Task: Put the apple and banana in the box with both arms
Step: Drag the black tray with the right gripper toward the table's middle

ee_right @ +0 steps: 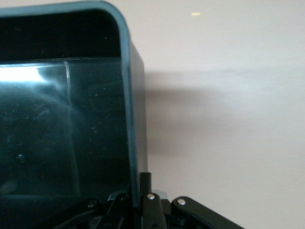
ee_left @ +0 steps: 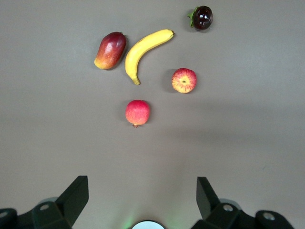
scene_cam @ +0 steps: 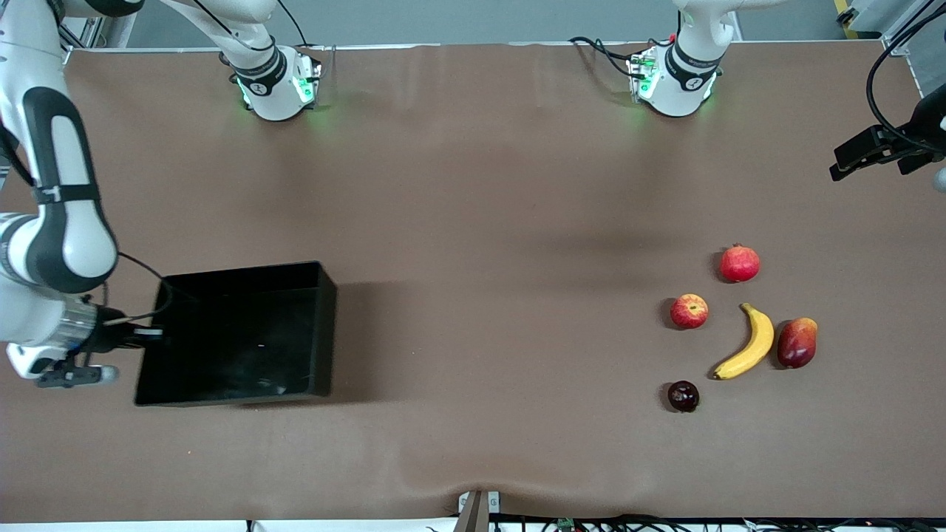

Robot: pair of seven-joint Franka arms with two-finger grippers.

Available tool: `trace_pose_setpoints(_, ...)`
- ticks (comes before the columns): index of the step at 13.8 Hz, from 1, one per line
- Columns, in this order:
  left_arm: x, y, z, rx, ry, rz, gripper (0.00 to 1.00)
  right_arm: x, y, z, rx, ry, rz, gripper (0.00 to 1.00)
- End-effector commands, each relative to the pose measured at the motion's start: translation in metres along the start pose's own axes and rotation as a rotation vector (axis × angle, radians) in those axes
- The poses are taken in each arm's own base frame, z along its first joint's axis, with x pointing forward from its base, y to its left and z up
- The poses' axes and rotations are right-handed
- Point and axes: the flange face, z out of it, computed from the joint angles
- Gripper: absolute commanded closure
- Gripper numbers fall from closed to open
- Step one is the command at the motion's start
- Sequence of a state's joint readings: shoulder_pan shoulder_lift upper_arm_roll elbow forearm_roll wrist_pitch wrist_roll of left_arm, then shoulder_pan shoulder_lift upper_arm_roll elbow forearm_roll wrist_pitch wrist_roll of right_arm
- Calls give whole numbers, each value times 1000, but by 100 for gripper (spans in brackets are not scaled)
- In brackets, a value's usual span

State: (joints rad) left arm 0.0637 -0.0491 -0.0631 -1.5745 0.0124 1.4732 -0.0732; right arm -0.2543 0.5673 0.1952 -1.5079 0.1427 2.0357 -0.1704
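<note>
The black box stands at the right arm's end of the table. My right gripper is shut on its end wall, with one finger outside that wall. At the left arm's end lie the apple and the curved yellow banana, beside each other. My left gripper hangs open and empty in the air near the table's end, apart from the fruit. In the left wrist view the apple and banana lie well ahead of the open gripper.
A red pomegranate lies farther from the front camera than the apple. A red-yellow mango-like fruit sits beside the banana. A dark maroon fruit lies nearer the camera. Bare brown tabletop stretches between box and fruit.
</note>
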Motion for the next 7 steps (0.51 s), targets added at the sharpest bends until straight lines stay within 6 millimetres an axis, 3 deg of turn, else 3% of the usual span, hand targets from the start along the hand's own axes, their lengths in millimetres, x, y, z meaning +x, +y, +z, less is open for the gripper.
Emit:
trace_pose_setpoints(1,3,1,1,-5,6,14,0,-4,-75,-15,18,-3,40,100)
trace_pose_setpoints(6,4,4,2,-5,8,21,0,-16,-207,17,-5,-35,124,100)
trace_pose_setpoints(7,4,4,1,-5,9,21,0,-18,-225,22,-16,-25,149,100)
